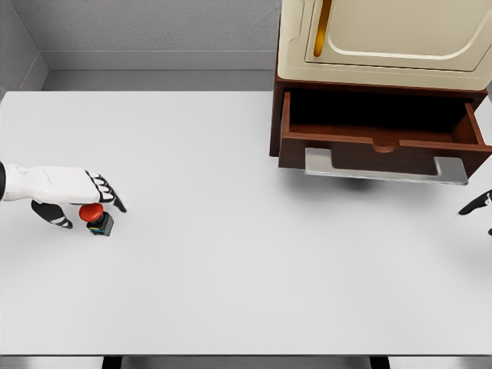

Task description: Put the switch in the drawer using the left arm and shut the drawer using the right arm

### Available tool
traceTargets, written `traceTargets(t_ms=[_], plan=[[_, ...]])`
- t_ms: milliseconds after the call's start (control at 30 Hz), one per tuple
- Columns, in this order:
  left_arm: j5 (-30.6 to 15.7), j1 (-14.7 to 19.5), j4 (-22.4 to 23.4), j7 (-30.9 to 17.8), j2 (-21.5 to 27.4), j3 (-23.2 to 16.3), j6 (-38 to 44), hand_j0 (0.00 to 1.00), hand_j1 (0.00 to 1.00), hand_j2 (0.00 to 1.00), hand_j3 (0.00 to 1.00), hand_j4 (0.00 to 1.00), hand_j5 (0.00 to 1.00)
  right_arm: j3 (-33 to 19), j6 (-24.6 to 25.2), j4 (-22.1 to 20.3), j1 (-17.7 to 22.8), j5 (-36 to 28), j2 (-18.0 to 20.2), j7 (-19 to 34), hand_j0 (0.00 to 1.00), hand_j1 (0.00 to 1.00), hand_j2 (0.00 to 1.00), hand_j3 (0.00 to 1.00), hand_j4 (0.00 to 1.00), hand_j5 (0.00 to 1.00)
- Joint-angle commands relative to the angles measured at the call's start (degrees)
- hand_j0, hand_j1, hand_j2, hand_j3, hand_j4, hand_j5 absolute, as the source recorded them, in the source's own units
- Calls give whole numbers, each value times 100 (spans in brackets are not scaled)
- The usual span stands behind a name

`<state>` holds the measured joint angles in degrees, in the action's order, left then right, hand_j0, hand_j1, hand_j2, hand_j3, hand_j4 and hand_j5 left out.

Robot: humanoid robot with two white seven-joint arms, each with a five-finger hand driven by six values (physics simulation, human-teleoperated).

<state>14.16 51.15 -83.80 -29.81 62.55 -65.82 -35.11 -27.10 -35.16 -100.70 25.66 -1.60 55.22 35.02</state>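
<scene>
White table point(231, 269): left hand point(81, 201) apparently touching switch point(97, 218).

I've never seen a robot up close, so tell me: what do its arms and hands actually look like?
The left arm is a smooth, rounded white shell with no cables showing. Its left hand has slim fingers banded in black and white with dark tips. Only a few dark fingers with white marks of the right hand show at the picture's right edge.

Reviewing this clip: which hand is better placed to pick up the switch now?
Left. The left hand is right at the switch, fingers spread over its red top. Only fingertips of the right hand show at the right edge, below the open drawer.
</scene>
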Motion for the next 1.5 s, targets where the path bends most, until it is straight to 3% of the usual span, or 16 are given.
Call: traceTargets(t_ms=[0,133,267,433,500,633,767,1033,1467], plan=[[-27,0,-5,1,11,-1,11,79,79,79,79,79,79,-85,16,-2,0,-87,6,-2,64,64,64,64,64,64],[-27,-9,-102,1,20,-10,11,79,79,79,79,79,79,-24,16,-11,-9,-78,181,-2,63,63,63,63,63,63],[-27,-9,-172,1,90,-80,11,73,73,73,73,73,73,363,16,-11,-132,-78,305,-2,63,63,63,63,63,63],[-18,-9,-163,1,90,-80,11,69,69,69,69,69,69,486,16,-20,-167,-78,489,-2,63,63,63,63,63,63],[-18,-9,-163,1,81,-80,11,63,63,63,63,63,63,486,16,-20,-158,-78,489,-2,63,63,63,63,63,63],[-18,0,-172,1,81,-54,11,41,41,41,41,41,41,486,16,-20,-149,-78,489,-2,63,63,63,63,63,63],[-27,9,-172,1,73,-36,11,32,32,32,32,32,32,486,16,-20,-184,-78,489,-2,63,63,63,63,63,63],[-141,132,-172,45,-50,78,11,32,32,32,32,32,32,521,16,-20,-220,-78,489,-2,64,64,64,64,64,64],[-563,615,-190,10,-1518,157,11,32,32,32,32,32,32,521,16,-11,-220,-78,489,-2,65,65,65,65,65,65]])
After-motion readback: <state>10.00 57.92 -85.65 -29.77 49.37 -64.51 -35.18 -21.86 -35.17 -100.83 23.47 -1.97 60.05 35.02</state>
